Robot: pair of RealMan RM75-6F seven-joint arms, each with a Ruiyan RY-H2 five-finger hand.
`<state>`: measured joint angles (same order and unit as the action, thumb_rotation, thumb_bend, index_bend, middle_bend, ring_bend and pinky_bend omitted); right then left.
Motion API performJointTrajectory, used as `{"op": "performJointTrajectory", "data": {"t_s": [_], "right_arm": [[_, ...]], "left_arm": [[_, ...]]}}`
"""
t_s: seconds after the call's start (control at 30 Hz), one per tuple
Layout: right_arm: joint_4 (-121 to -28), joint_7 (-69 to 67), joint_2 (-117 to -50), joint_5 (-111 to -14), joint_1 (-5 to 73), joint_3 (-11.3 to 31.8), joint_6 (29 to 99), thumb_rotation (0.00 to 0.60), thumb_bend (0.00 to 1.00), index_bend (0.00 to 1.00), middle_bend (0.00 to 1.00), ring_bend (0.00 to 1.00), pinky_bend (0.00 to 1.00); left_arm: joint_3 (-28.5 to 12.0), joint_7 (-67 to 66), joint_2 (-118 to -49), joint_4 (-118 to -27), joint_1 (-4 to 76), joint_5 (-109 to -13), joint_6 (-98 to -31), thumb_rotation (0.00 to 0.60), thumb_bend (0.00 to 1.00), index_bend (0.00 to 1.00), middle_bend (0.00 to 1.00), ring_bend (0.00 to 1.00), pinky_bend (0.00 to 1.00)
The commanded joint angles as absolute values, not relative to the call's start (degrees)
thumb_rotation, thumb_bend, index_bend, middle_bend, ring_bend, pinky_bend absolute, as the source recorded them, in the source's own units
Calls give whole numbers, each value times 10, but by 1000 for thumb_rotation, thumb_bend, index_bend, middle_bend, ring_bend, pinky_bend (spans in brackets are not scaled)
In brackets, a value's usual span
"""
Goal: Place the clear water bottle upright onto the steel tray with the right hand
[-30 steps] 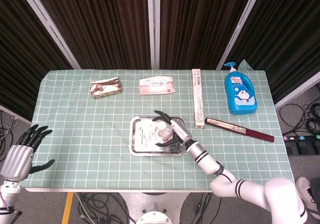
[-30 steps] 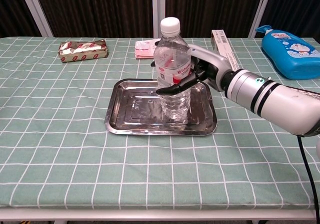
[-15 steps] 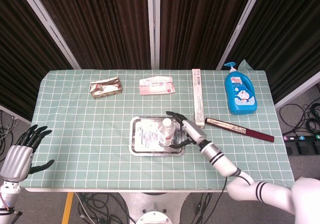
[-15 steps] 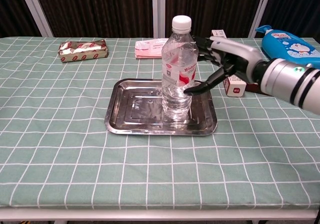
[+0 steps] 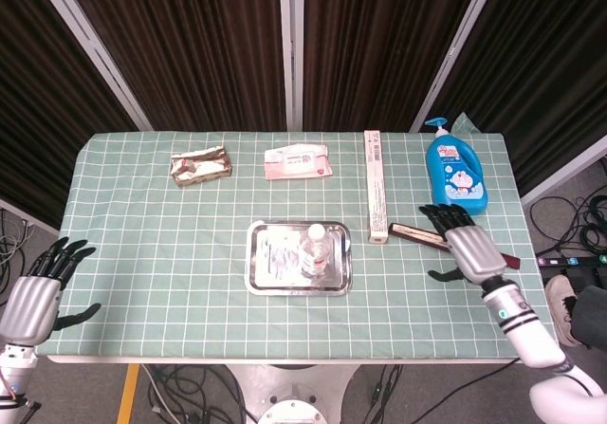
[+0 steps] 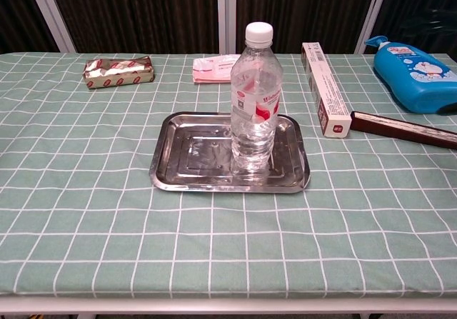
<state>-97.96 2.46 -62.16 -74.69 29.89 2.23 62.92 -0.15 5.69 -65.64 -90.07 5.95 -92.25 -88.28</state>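
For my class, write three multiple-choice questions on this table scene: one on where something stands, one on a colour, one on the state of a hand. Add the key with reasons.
1. Where does the clear water bottle stand?
A. on the steel tray
B. beside the blue soap bottle
C. on the foil packet

2. What colour is the pump bottle at the far right corner?
A. red
B. blue
C. yellow

3. How is the right hand?
A. gripping the water bottle
B. pressing the tray
C. holding nothing, fingers apart, over the dark red box

Key: 1 A, the bottle's base sits inside the tray rim. 2 B, its body is blue with a blue pump. 3 C, the head view shows it away from the tray with spread fingers.
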Motion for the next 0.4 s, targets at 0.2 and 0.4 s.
{"op": "performJointTrajectory", "data": {"t_s": [0.2,0.4], "right_arm": [[-983,103,-585,-778,176,-31,773,600,66,0,68,0,0],[-967,105,-599,-814,150,-33,808,600,64,0,68,0,0]], "left_arm": [[-3,66,-661,-892,61,-921,-880,600,138,242,229,98,186],[-2,74,-666,-882,61,-919,-877,600,138,242,229,98,186]]}}
